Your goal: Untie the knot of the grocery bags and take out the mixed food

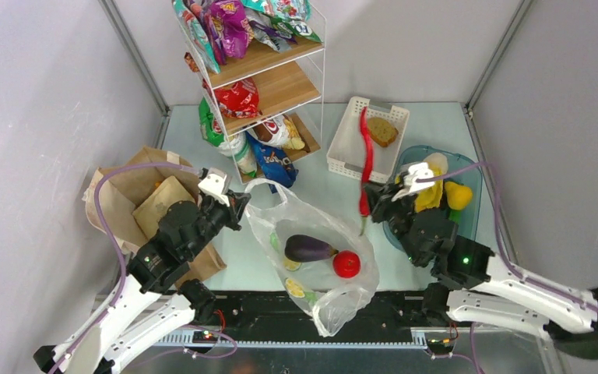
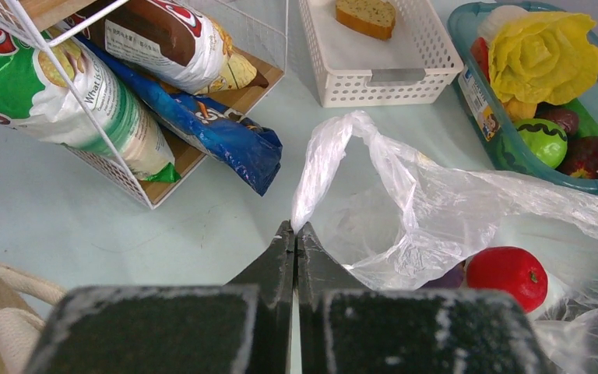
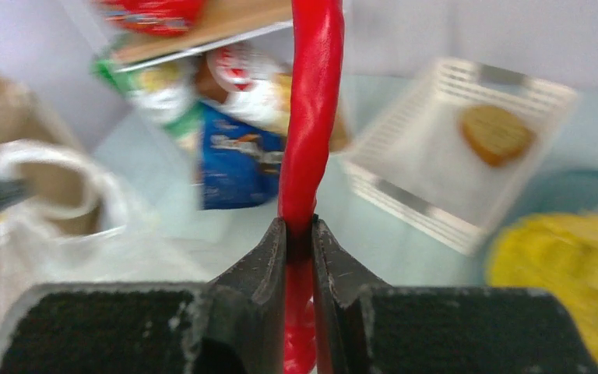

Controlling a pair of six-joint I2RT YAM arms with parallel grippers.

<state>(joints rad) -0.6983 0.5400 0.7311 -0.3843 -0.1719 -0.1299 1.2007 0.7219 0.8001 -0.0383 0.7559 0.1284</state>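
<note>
The clear plastic bag [image 1: 323,300] lies open at the table's middle front, with the purple eggplant [image 1: 307,248] and red tomato [image 1: 346,264] inside. My left gripper [image 1: 241,201] is shut on the bag's loop handle [image 2: 315,167], pinching it at the fingertips [image 2: 296,227]. The tomato [image 2: 506,273] also shows in the left wrist view. My right gripper [image 1: 370,196] is shut on the long red chili [image 1: 367,152] and holds it upright above the table, beside the bag. The chili [image 3: 311,117] rises from between the jaws. The brown paper bag [image 1: 136,199] lies at the left.
A white slatted basket [image 1: 342,148] with a bread slice [image 1: 381,131] stands behind the chili. A blue-tinted tub [image 1: 475,183] with yellow fruit [image 1: 458,195] is at the right. A wire shelf rack [image 1: 280,78] with snack packets stands at the back.
</note>
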